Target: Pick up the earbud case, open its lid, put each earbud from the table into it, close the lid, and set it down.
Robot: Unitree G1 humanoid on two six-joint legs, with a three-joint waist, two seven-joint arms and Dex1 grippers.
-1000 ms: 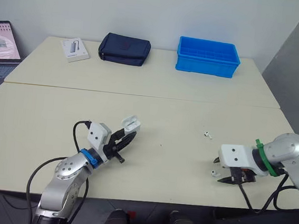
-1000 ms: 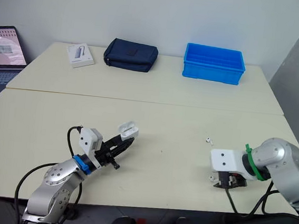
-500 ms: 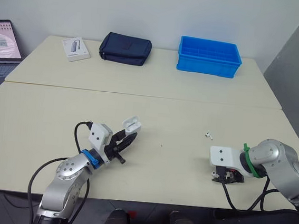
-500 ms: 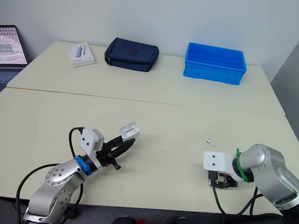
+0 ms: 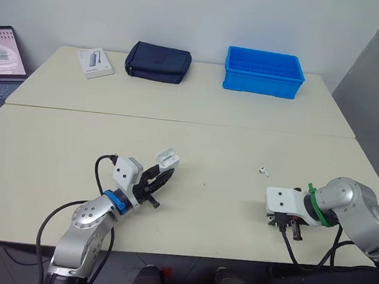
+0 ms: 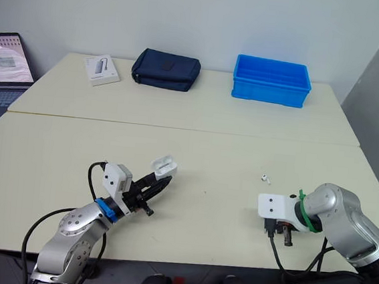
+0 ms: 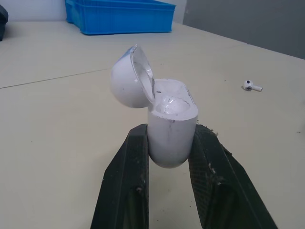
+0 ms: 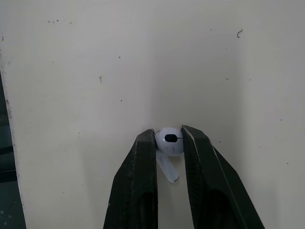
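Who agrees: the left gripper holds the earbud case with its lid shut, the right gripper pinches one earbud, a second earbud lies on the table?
Wrong on the lid: it is open, as the left wrist view shows. The left gripper holds the earbud case, the right gripper pinches one earbud, a second earbud lies on the table.

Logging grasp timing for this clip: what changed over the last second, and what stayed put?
The right end effector rolled its wrist, shifted slightly left, and now pinches the small white earbud that lay beside it. Unchanged: the left end effector holding the open white earbud case; the second white earbud on the cream table.
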